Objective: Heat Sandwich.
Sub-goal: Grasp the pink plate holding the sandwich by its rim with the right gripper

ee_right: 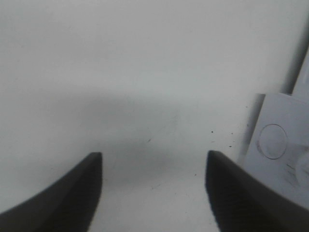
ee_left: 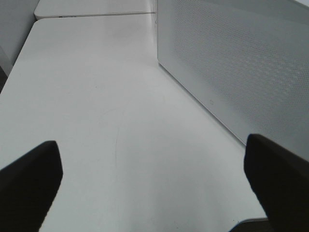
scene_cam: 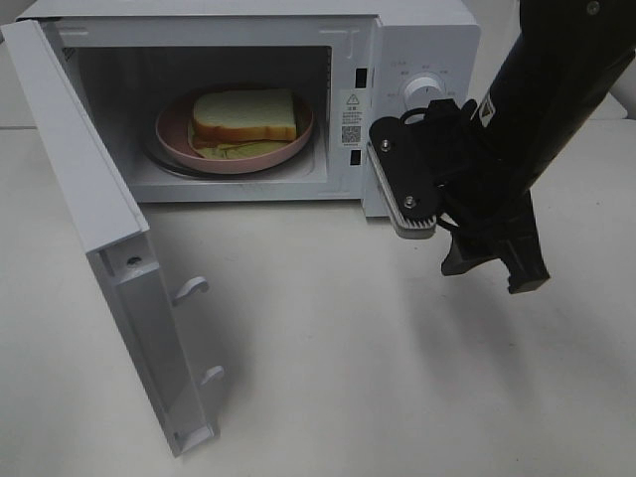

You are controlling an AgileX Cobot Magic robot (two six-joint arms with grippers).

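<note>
Inside the white boxy microwave oven (scene_cam: 417,30), set toward the far edge of the pale counter (scene_cam: 397,378): a small white-bread sandwich with tan crust and a pale yellow-green layer (scene_cam: 243,116), lying on a round pink plate (scene_cam: 174,139) in the middle of the cavity. Hinged white door (scene_cam: 99,229) swung wide open, reaching toward the counter's near left corner, not yet closed.

Right black claw (scene_cam: 492,275) (ee_right: 154,154): apart, gripping nothing, hanging just in front of the control panel at the oven's right front corner. Left black claw (ee_left: 152,142): spread wide, empty, low over bare counter beside the oven's perforated side wall.

Judged risks:
- Pushing the door too softly and leaving its latch hooks unseated, so no heating.
- Shoving hard enough to slide the whole oven along the counter.
- Snagging the right claw on the round white dial (scene_cam: 424,89).
- Clipping the left claw on the side wall.

Writing: a warning-triangle sticker with a square code (scene_cam: 352,114) on the inner frame, plus faint marks round the dial, all too small to read. No brand seen.
</note>
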